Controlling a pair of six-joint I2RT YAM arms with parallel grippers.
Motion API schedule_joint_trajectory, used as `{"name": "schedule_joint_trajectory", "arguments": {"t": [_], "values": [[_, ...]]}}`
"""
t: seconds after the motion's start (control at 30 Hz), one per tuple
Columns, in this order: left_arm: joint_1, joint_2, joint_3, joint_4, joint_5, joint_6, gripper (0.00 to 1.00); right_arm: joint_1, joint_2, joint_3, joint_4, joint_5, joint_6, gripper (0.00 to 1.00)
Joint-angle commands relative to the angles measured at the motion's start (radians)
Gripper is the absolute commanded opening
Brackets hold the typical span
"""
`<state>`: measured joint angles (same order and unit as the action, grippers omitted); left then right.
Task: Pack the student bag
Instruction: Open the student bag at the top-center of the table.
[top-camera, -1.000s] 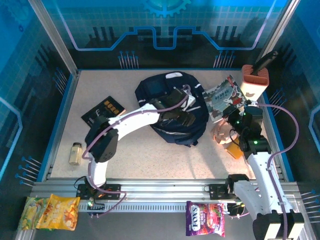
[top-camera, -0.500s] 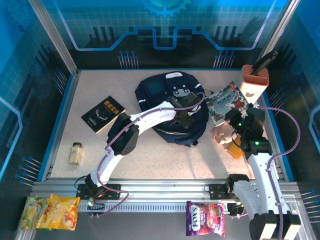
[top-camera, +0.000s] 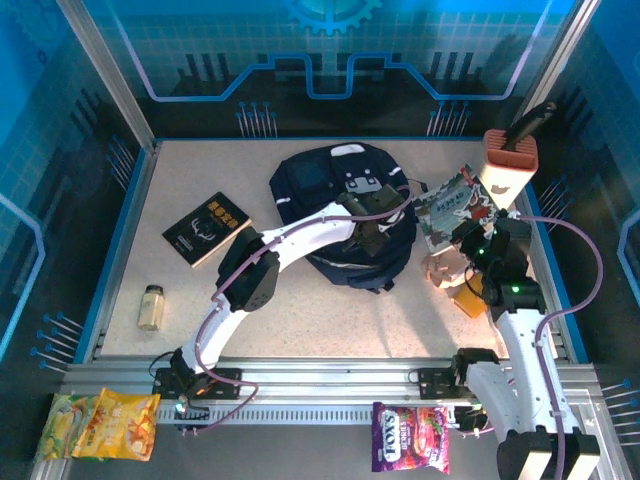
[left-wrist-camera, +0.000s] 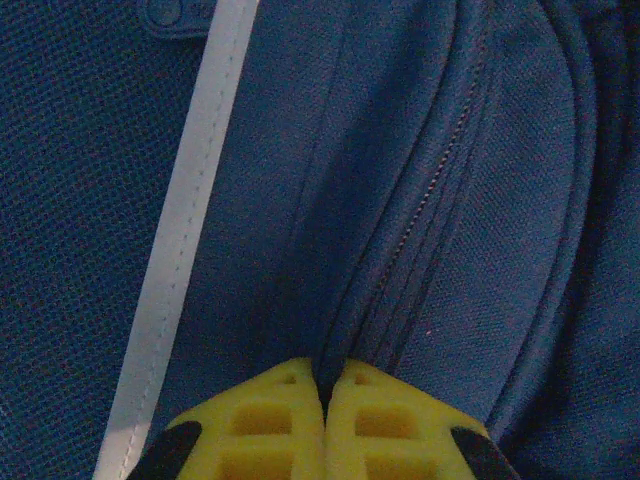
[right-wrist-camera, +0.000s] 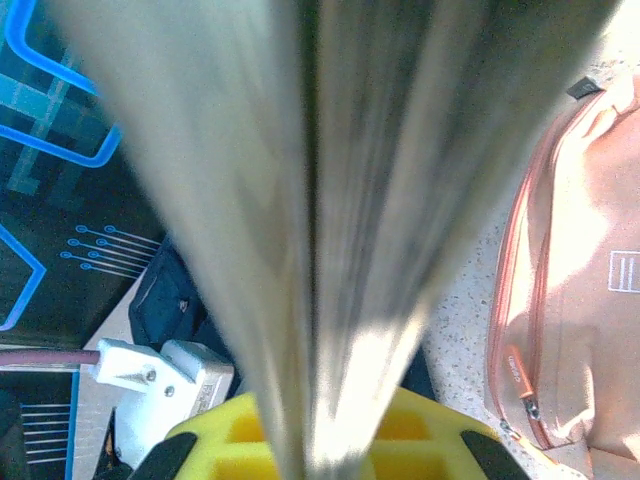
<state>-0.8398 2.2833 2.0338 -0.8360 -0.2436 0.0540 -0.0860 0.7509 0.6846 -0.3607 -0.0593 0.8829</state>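
On the table (top-camera: 300, 320), the navy white-striped student bag (top-camera: 305, 185) lies crumpled.

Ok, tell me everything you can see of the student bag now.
The student bag is dark navy woven fabric with thin white stripes and pale patches near its far end. It lies slumped on the table, toward the back centre. Up close, a zip runs between stitched folds. The left gripper rests on it, fingers shut, seemingly pinching a fabric fold beside the zip.

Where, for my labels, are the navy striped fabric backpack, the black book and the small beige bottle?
navy striped backpack (top-camera: 311, 185): top view, upper left panel
black book (top-camera: 207, 227): top view, cover middle
small beige bottle (top-camera: 151, 308): top view, body
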Motion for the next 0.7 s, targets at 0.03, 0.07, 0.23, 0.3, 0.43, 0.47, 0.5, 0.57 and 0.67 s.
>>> {"name": "schedule_joint_trajectory", "arguments": {"t": [0.03, 0.07, 0.23, 0.3, 0.43, 0.47, 0.5, 0.57, 0.67], "values": [[0.01, -0.127, 0.014, 0.034, -0.049, -0.035, 0.0, -0.02, -0.035, 0.072, -0.131, 0.076, -0.013, 0.0], [0.011, -0.148, 0.004, 0.055, -0.059, -0.045, 0.0, -0.02, -0.035, 0.096, -0.174, 0.097, -0.016, 0.0], [0.031, -0.245, -0.053, 0.173, -0.087, -0.097, 0.0, -0.021, -0.053, 0.145, -0.262, 0.109, -0.025, 0.01], [0.039, -0.278, -0.076, 0.227, -0.104, -0.121, 0.0, -0.02, -0.05, 0.152, -0.274, 0.082, -0.022, 0.01], [0.058, -0.327, -0.116, 0.331, -0.135, -0.174, 0.0, -0.021, -0.041, 0.158, -0.284, 0.027, -0.005, 0.01], [0.064, -0.336, -0.118, 0.347, -0.139, -0.191, 0.0, -0.021, -0.043, 0.156, -0.284, 0.016, 0.001, 0.01], [0.071, -0.342, -0.117, 0.354, -0.136, -0.207, 0.0, -0.021, -0.045, 0.152, -0.274, 0.001, 0.004, 0.01], [0.081, -0.353, -0.12, 0.377, -0.113, -0.222, 0.0, -0.021, -0.051, 0.136, -0.225, -0.06, 0.022, 0.01], [0.083, -0.36, -0.119, 0.396, -0.087, -0.224, 0.0, -0.015, -0.035, 0.091, -0.102, -0.203, 0.087, 0.01]]}}
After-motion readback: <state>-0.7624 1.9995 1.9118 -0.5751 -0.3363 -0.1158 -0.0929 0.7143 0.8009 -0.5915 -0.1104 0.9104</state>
